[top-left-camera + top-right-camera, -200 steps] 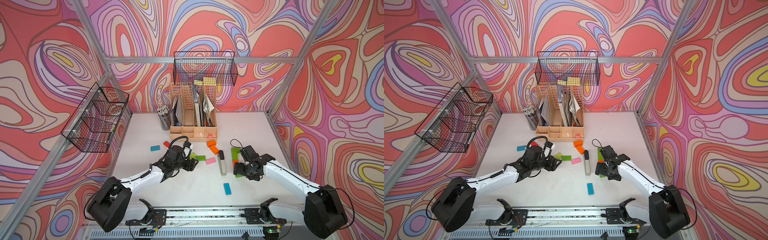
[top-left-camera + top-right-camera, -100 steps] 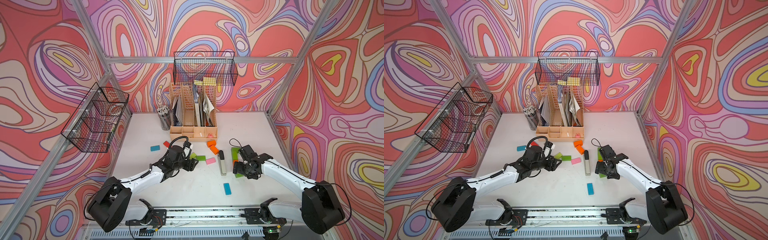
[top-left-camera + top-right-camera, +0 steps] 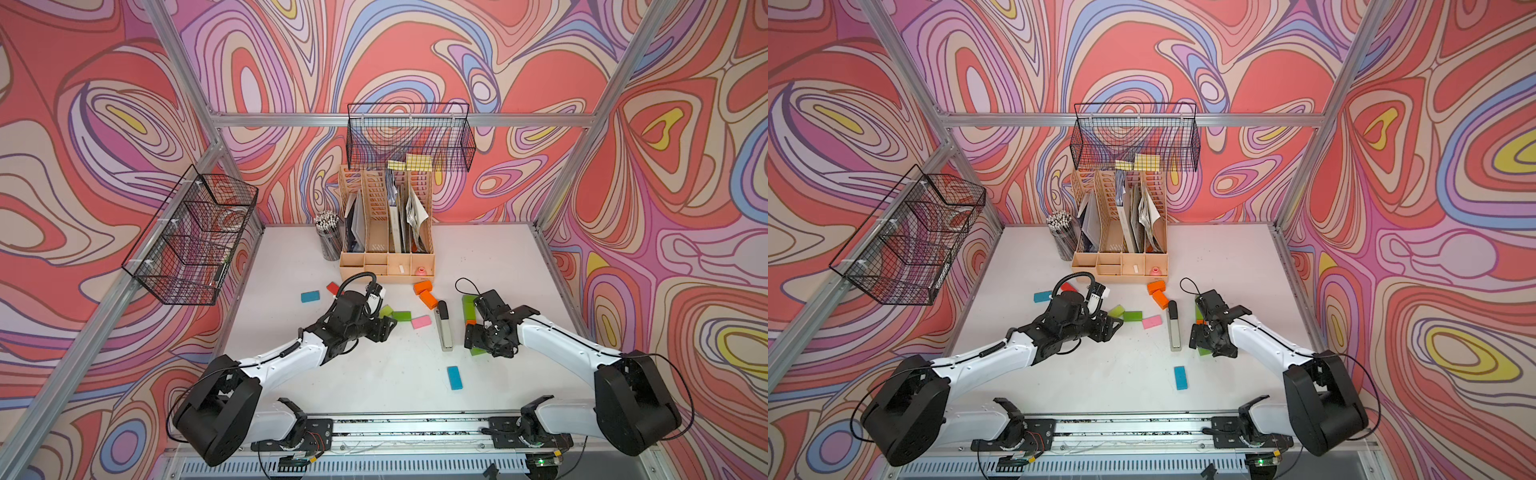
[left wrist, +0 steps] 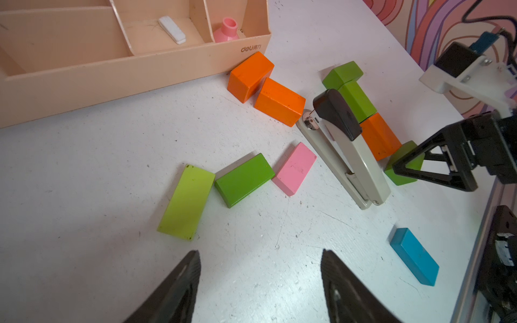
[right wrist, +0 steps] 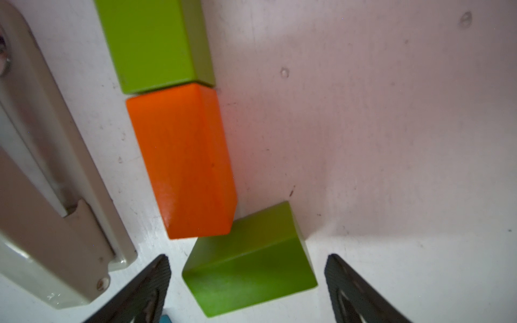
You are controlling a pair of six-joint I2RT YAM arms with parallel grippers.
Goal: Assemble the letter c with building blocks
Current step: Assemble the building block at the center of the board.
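Note:
The bricks laid for the letter c form a straight row beside the stapler: two green building blocks (image 4: 356, 100), then an orange one (image 5: 181, 162). A further green brick (image 5: 249, 268) lies askew at the row's near end, touching the orange corner. My right gripper (image 5: 247, 256) is open and low over this brick (image 3: 478, 351), a finger on each side with gaps. My left gripper (image 4: 260, 251) is open and empty over bare table, just short of the lime brick (image 4: 186, 202), green brick (image 4: 244, 179) and pink brick (image 4: 295, 167).
A grey-and-black stapler (image 3: 444, 328) lies close to the row's left side. Two loose orange bricks (image 3: 426, 292) sit by the beige desk organiser (image 3: 386, 266). Blue bricks (image 3: 454, 377) (image 3: 310, 296) and a red one (image 3: 332, 287) lie apart. A pencil cup (image 3: 328, 241) stands at the back.
My right gripper has shifted slightly left over the near green brick, and its jaws have narrowed a little. The left arm has not moved.

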